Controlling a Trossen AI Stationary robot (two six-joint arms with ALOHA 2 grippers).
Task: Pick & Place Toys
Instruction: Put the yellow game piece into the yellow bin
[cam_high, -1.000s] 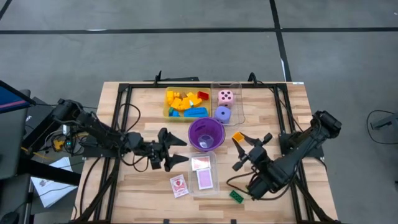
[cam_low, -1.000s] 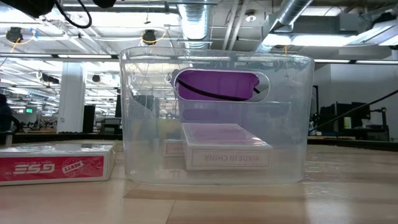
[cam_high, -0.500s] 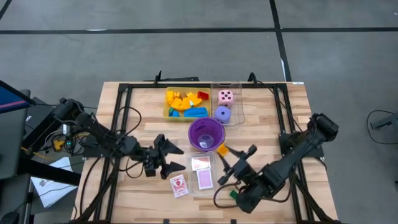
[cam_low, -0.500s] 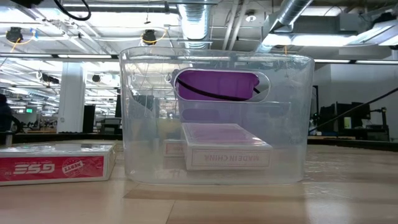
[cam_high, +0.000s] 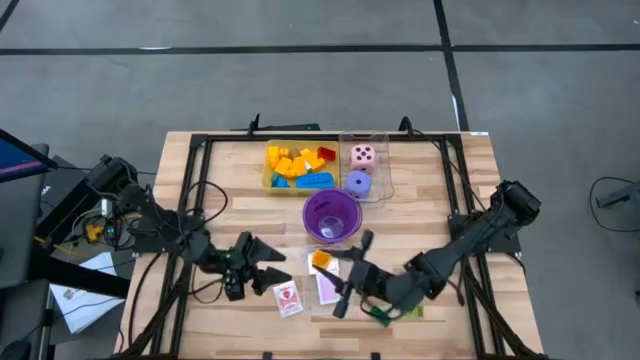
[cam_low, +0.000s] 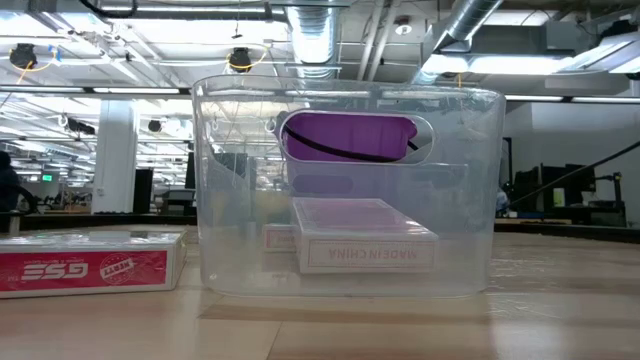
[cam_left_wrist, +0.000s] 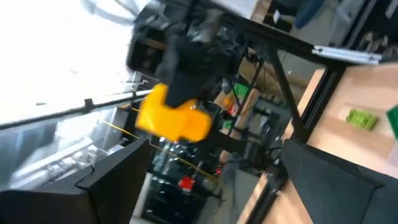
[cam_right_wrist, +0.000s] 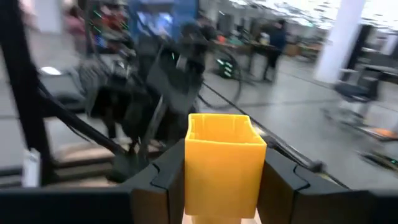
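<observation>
My right gripper (cam_high: 335, 272) is shut on a yellow-orange brick (cam_high: 321, 260) and holds it above the far end of the clear tray (cam_high: 343, 300), which holds a pink card box (cam_low: 365, 240). My left gripper (cam_high: 280, 270) stands open with nothing between its fingers, just left of that tray and pointing at it. In the left wrist view the brick (cam_left_wrist: 171, 115) shows in the other gripper. A red-white card box (cam_high: 287, 298) lies flat on the table beside the tray, seen also in the low view as the red box (cam_low: 90, 262). My right gripper pinches the yellow-orange brick by two opposite side walls (cam_right_wrist: 193, 174) between its two fingers (cam_right_wrist: 163, 180). The fingers lie about level and come from the table's right. The brick stands upright in the hold, lifted clear above the clear tray.
A purple cup (cam_high: 332, 215) stands just beyond the tray. A yellow tray of bricks (cam_high: 295, 165) and a clear tray with a pink and a purple die (cam_high: 362, 168) sit at the far side. Green bricks (cam_high: 380, 313) lie near the front under my right arm.
My right gripper has carried the brick from right of the purple cup toward the table's left and near edge, over the clear tray, swinging to lie more level. My left gripper, still open, has drawn back toward the near left.
</observation>
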